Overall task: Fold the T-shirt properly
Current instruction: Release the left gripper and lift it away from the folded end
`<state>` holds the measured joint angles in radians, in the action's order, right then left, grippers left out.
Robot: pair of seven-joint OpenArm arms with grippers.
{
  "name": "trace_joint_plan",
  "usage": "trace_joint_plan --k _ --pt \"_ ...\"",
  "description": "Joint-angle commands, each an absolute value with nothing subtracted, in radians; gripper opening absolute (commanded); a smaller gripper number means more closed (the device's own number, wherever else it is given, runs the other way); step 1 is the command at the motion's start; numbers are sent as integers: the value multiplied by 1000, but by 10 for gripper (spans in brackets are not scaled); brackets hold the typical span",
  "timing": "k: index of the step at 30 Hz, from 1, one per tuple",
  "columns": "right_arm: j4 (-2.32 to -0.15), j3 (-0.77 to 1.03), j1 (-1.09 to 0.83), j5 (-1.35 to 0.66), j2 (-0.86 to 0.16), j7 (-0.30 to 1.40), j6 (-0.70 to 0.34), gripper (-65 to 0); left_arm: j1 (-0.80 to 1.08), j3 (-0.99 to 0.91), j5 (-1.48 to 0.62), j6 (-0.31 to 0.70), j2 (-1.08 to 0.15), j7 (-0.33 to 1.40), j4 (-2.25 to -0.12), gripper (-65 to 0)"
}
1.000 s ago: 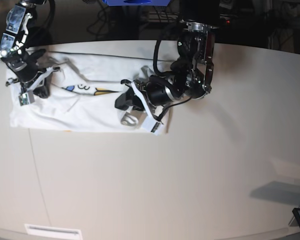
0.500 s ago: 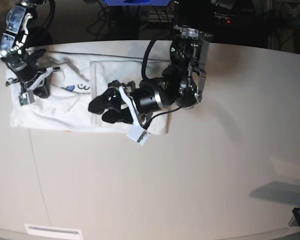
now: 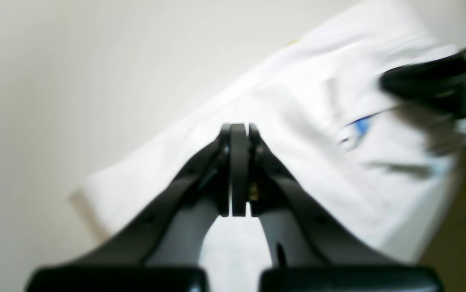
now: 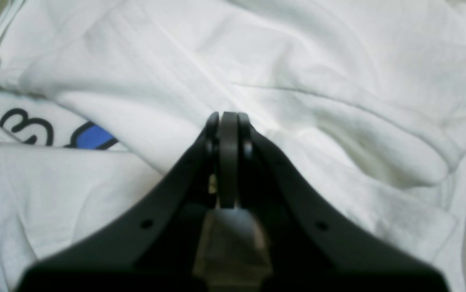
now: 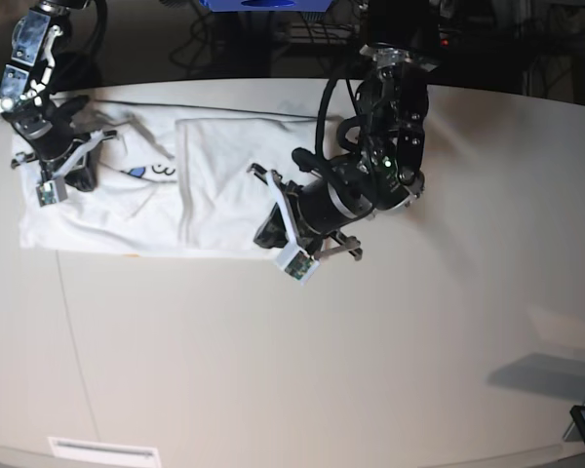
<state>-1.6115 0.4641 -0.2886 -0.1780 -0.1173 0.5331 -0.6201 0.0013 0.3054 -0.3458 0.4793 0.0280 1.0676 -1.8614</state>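
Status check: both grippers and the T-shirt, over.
Left gripper shut, empty, above the T-shirt. Right gripper shut over cloth. Shirt part-folded flat on the table. Nothing in the way.

**Soft cloth, hard matt black**

The T-shirt [image 4: 338,121] is white woven cloth — matt, soft, creased into shallow folds, its print flat blue and black. The table [image 5: 370,370] looks smooth, pale and faintly satin. The left gripper [image 3: 239,174] and right gripper [image 4: 228,162] look like matt black plastic — smooth-faced, with small screw holes.
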Motion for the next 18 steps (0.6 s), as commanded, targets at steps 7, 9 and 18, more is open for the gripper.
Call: trace_joint_plan --k 7,9,18 --pt "-1615 464 -289 -148 -127 573 -616 -640 64 401 -56 483 28 908 -1839 -650" --pt "-1616 464 -289 -148 -124 573 -616 -640 71 426 -7 483 28 895 -1816 -650" --pt "-1618 461 -294 -148 -128 573 -618 -633 74 441 111 478 30 895 -1721 -650"
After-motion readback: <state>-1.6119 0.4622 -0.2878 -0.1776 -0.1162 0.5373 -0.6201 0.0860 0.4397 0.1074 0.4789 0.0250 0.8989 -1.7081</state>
